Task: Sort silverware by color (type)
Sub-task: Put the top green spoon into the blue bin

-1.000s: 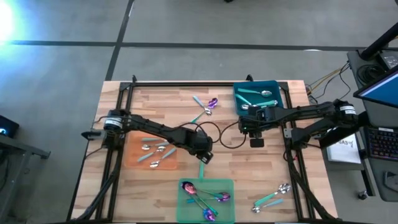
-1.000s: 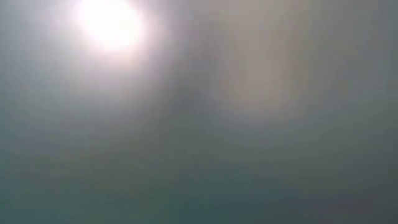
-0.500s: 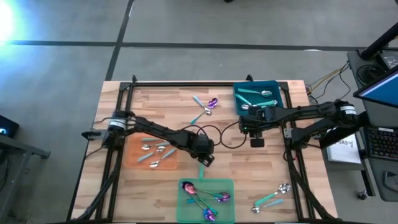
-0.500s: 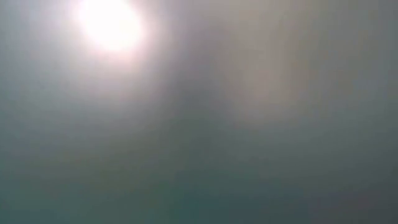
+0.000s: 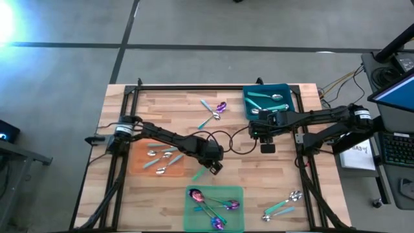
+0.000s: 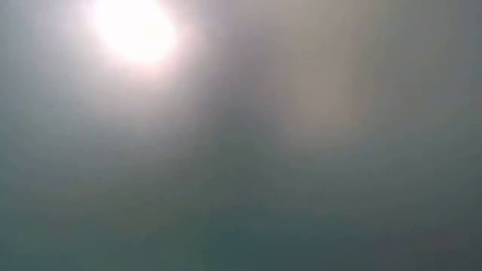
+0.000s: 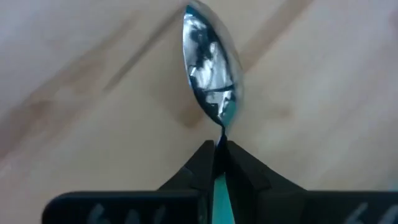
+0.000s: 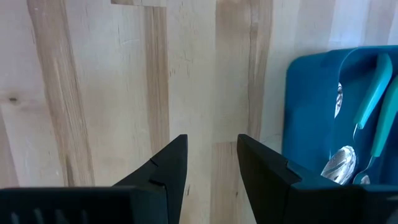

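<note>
A spoon with a shiny silver head (image 7: 211,68) and a teal handle (image 5: 199,173) is at the table's middle, with my left gripper (image 7: 217,146) shut on it. In the high view my left gripper (image 5: 213,162) hides the head. My right gripper (image 8: 211,149) hangs open over bare wood just near of the teal bin (image 5: 284,97), nothing between its fingers. Silver spoons lie on the orange mat (image 5: 139,162) and purple-headed ones on the green mat (image 5: 236,193). The low view shows only haze. My left gripper pinches the spoon's thin neck (image 7: 221,127), just behind the head, between its two fingertips. The fingers slant down from above and lie along the spoon. The teal handle (image 7: 219,193) runs back between them, the head pointing away. Whether the head touches the wood I cannot tell.
Two loose spoons (image 5: 213,110) lie at the far middle and two more (image 5: 284,206) at the near right. The teal bin holds several spoons (image 5: 266,97). Black cables (image 5: 236,139) loop across the table's middle between the arms.
The teal handle sticking out by my left gripper has swung from pointing at the near edge to slanting toward the near left. My right gripper has kept still.
</note>
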`<act>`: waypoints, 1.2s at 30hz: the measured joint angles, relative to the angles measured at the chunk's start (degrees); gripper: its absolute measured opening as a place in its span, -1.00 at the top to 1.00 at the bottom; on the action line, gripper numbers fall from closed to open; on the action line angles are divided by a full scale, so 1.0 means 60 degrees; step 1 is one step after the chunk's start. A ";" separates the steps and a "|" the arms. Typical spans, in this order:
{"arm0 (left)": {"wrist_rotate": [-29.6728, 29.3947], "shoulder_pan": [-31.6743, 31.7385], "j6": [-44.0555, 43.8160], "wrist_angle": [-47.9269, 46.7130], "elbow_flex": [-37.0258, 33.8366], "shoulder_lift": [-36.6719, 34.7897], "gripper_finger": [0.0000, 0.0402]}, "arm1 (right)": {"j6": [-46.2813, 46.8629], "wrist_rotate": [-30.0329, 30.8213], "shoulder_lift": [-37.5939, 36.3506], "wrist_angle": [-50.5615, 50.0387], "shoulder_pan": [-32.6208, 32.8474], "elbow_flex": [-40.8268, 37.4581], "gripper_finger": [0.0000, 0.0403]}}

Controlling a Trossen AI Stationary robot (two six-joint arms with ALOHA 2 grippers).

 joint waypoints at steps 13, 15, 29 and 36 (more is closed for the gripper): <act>-0.1322 0.0543 0.3083 -0.2031 0.2071 -0.0496 1.00 | 0.0374 -0.0002 -0.0356 -0.0134 -0.0007 -0.0064 0.36; -0.1915 0.0578 0.3383 -0.1813 0.2169 -0.0778 1.00 | 0.0619 -0.0004 -0.0563 0.0338 -0.0011 -0.0241 0.36; -0.4021 0.0595 0.5539 0.5601 -0.1109 -0.3477 1.00 | 0.2310 -0.0707 -0.2132 1.0094 -0.0011 -0.3543 0.34; -0.3784 0.0594 0.6344 0.9969 -0.3004 -0.3807 1.00 | 0.2606 -0.0982 -0.1581 1.2753 -0.0011 -0.3976 0.12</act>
